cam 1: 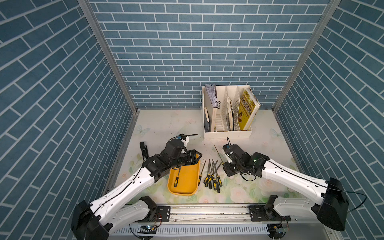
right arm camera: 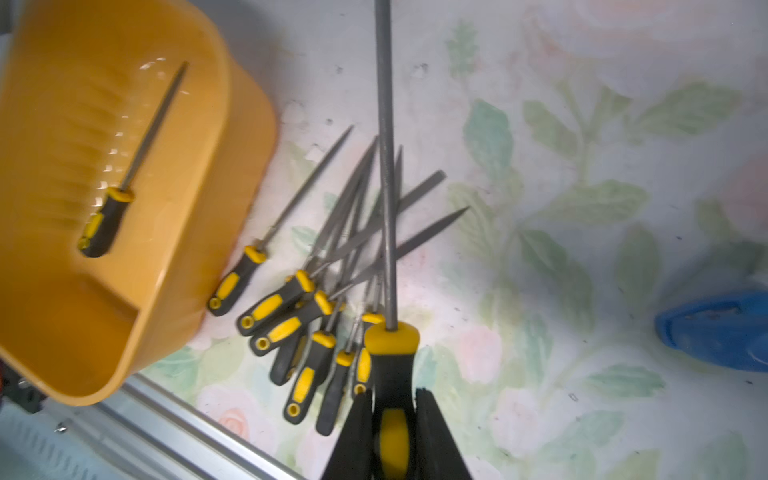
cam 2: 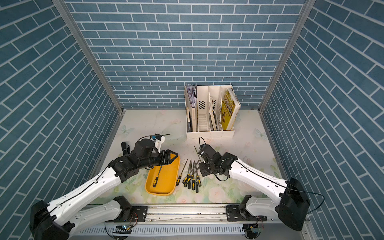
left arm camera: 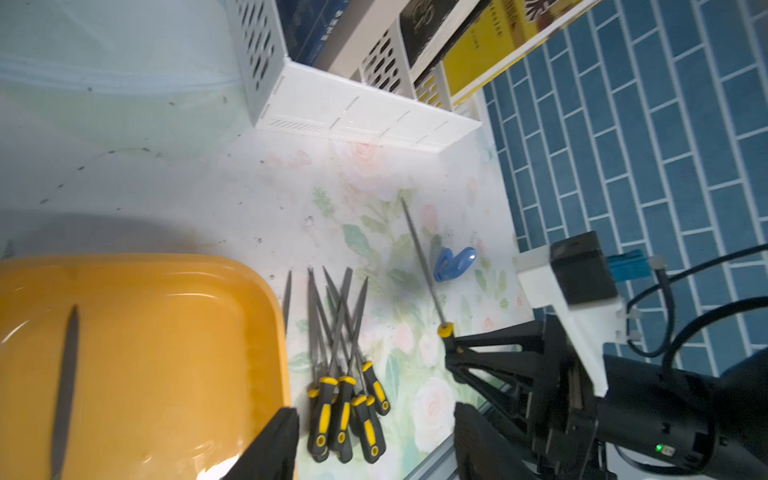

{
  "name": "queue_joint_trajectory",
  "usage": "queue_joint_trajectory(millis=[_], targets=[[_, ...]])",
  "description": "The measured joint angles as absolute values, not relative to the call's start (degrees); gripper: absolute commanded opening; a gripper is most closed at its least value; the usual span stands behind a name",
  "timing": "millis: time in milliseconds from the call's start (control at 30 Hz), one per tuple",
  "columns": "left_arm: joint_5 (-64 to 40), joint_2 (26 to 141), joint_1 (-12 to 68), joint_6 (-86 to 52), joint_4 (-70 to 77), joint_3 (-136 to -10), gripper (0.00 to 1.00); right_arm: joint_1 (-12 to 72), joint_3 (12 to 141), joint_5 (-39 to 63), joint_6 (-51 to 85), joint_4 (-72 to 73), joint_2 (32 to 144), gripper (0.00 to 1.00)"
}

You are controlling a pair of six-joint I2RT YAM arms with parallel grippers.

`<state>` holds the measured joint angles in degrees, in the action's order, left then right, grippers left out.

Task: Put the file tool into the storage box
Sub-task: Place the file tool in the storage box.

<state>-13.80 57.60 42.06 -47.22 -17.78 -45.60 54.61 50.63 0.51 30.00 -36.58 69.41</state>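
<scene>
The storage box [cam 1: 187,185] is a shallow yellow-orange tray at the front centre, seen in both top views [cam 2: 166,187]. One black-and-yellow file tool [cam 1: 177,178] lies inside it. My right gripper [right arm camera: 392,419] is shut on the handle of another file tool [right arm camera: 385,166], held above the table to the right of the box; its grey shaft [cam 1: 219,154] points to the back. Several more files [cam 1: 211,176] lie in a crossed pile between box and right gripper. My left gripper [cam 1: 198,158] hovers open over the box's far end, holding nothing; the left wrist view shows its black fingers [left arm camera: 274,444] wide apart.
A tall white slotted organiser [cam 1: 227,133] with books stands at the back right. A blue clip [left arm camera: 453,264] lies on the floral mat beyond the held file. A black object [cam 1: 143,150] lies by the left wall. A metal rail [cam 1: 207,212] runs along the front edge.
</scene>
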Motion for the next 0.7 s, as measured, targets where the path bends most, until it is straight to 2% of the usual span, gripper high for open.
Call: queue_joint_trajectory(millis=[500, 700], targets=[[-7.62, 62.39, 44.71, -56.45, -12.91, -41.54, 0.65, 66.04, 49.23, 2.87, 35.66, -29.78, 70.39, 0.00], [-6.59, 64.12, 44.75, -57.76, -11.62, -41.43, 0.55, 68.27, 49.54, 3.03, 37.23, -28.14, 72.23, 0.00]])
